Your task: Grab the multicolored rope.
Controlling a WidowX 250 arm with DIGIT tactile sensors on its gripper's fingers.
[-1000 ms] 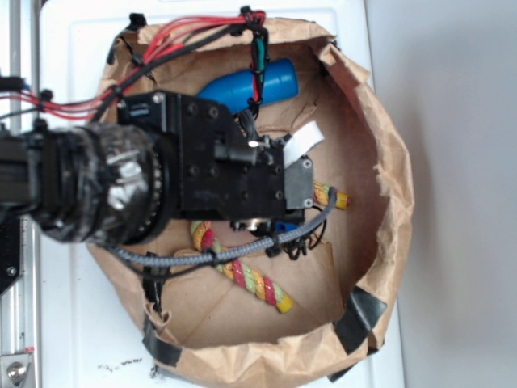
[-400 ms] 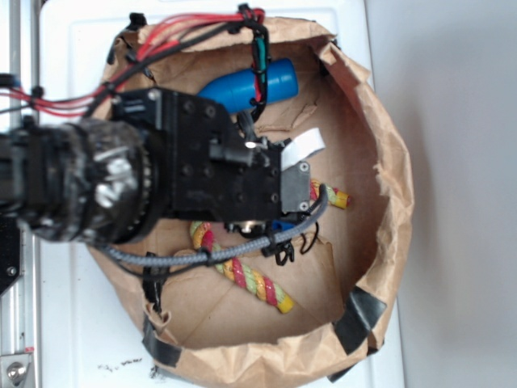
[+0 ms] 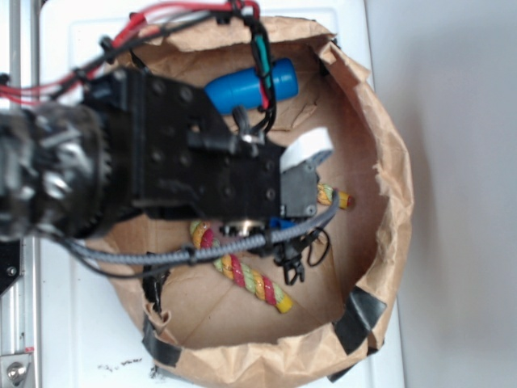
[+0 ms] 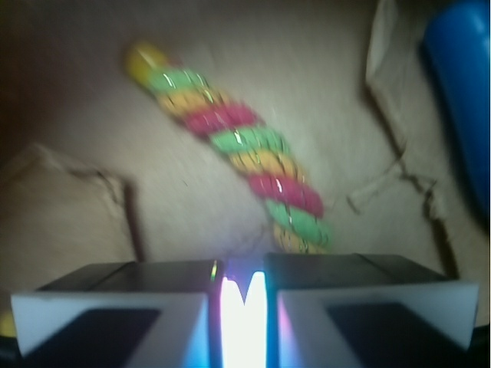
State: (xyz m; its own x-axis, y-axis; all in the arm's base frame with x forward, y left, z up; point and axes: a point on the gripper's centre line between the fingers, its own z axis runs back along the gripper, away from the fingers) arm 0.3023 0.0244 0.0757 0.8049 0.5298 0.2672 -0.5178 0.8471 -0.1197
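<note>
Gripper: the black gripper with white finger pads (image 4: 244, 310) hangs inside the bag; in the wrist view the two pads stand almost together, only a thin bright slit between them, and nothing is held.
Rope position: the multicolored rope (image 4: 244, 175), a thick twisted cord of red, yellow and pale green strands, lies just ahead of the fingertips, running diagonally away from them; its near part passes under the pads and is hidden.
Rope appearance: tight twist, yellow tip (image 4: 144, 58) at the far end, bent in a curve; in the exterior view both ends show on either side of the arm.
Surroundings: crumpled brown paper bag (image 3: 380, 129) forms the floor and wall; a blue bottle-shaped plastic toy (image 4: 464, 92) lies off to one side, apart from the rope.
Step in hand: approach for the grasp, by my judgement.
Procedure: spread the pads wider than the rope, centre them across its width, descend, then close. Avoid the loose paper folds.
</note>
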